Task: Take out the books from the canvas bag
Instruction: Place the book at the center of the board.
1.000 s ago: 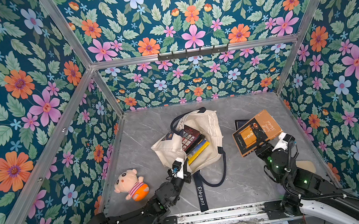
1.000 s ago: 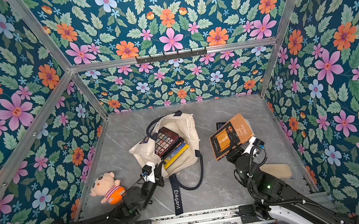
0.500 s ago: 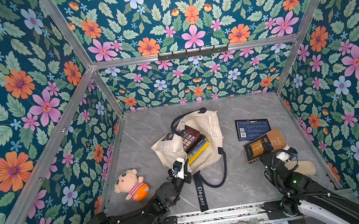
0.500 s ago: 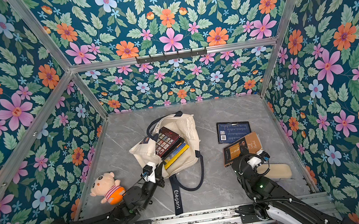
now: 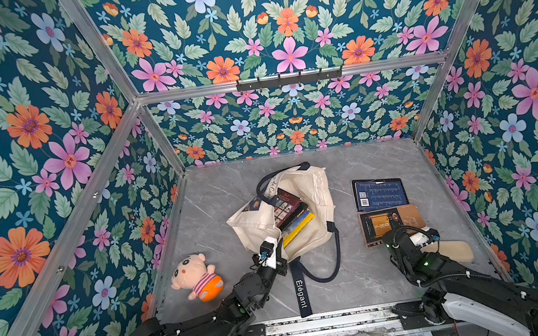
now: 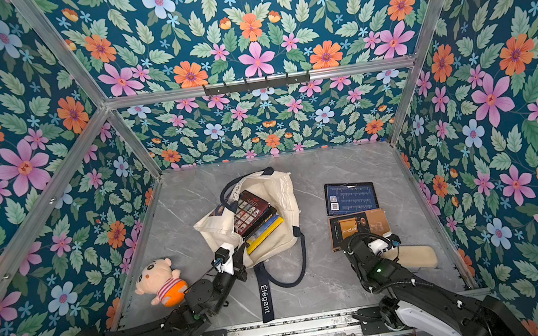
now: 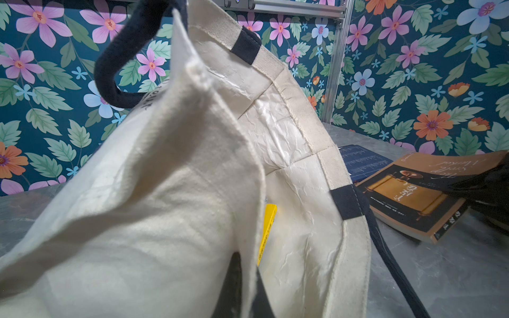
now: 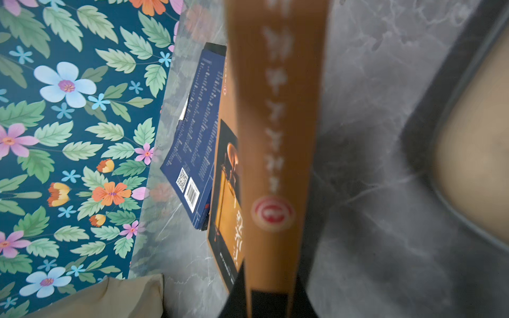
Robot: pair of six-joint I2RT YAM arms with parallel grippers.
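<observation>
We find open worktop (image 5: 221, 197) behind and left of the bag (image 5: 313, 187), and a clear lane between it and the blue book (image 5: 380, 192) and brown book (image 5: 389, 221). The doll (image 5: 195, 277) crowds the near left, a beige object (image 5: 454, 251) the near right. The bag's strap (image 5: 301, 296) trails forward.

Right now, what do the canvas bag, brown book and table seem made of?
Canvas bag: matte cream woven cloth, soft folds; lining crinkled, slightly glossy, perhaps coated.
Brown book: paper, cover with a slight sheen.
Table: smooth grey marble look; stone or laminate, unclear.
</observation>
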